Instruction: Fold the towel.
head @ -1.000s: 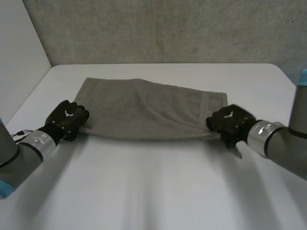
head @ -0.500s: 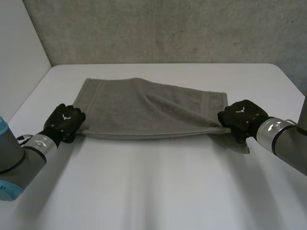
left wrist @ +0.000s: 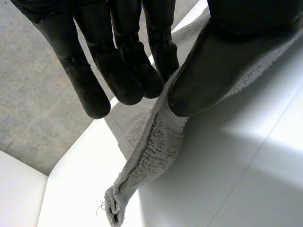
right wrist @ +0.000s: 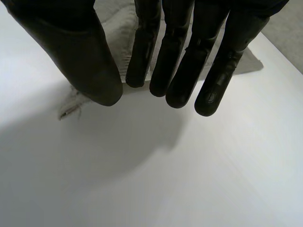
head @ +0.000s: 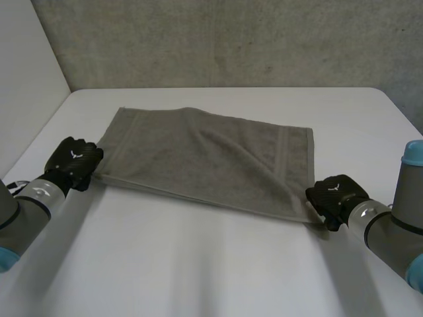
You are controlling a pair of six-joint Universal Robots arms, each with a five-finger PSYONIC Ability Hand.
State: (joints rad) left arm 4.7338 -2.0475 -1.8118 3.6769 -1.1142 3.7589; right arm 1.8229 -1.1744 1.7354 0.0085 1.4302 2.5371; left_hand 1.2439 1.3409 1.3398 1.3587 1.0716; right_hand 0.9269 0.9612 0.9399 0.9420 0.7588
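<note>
White table (head: pixel 218 264), grey towel (head: pixel 198 152), concrete wall (head: pixel 231 39)

- In the head view the left robot hand (head: pixel 74 160) shows its back, which covers its fingers and the towel (head: pixel 198 155) corner it is at.
- The right robot hand (head: pixel 335 193) covers the towel's near right corner there.
- In the left wrist view the thumb (left wrist: pixel 222 61) hides the stretch of towel it presses.
- In the right wrist view the fingers (right wrist: pixel 173 61) and thumb screen most of the towel; whether the thumb touches it cannot be told.
- Both arms are cut off at the head view's edges.
</note>
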